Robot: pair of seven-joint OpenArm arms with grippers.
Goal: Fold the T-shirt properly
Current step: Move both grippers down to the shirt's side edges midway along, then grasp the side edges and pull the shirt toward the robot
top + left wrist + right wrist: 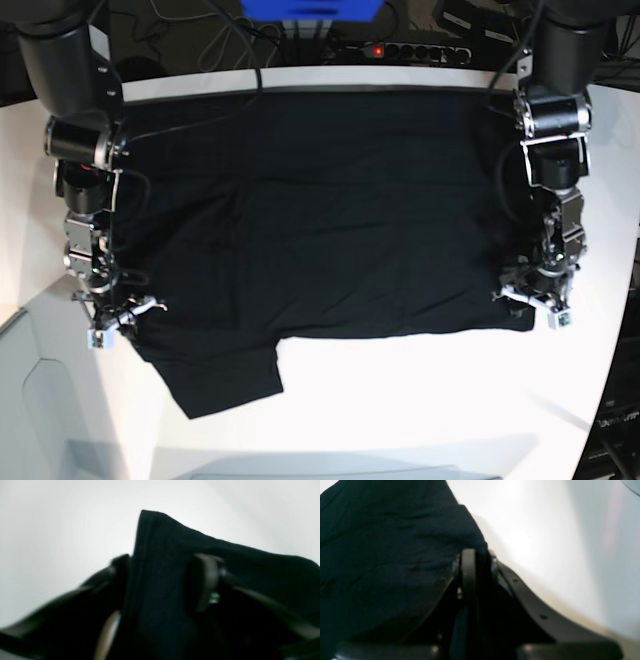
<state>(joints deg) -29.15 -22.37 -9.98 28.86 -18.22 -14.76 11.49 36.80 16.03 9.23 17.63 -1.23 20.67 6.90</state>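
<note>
The black T-shirt (320,220) lies spread flat across the white table (420,400), with one sleeve (215,385) reaching toward the front edge. At its front corner on the base view's right, my left gripper (535,300) is down on the hem. In the left wrist view a raised fold of the T-shirt (162,537) stands between the fingers of my left gripper (160,567), which are still apart. On the base view's left, my right gripper (122,318) is at the shirt's side edge. In the right wrist view my right gripper (477,555) pinches the T-shirt (382,542), fingers nearly together.
A power strip (415,50) with a red light, cables and a blue object (310,8) sit behind the table's back edge. A grey surface (40,400) lies at the lower left, beside the table's front corner.
</note>
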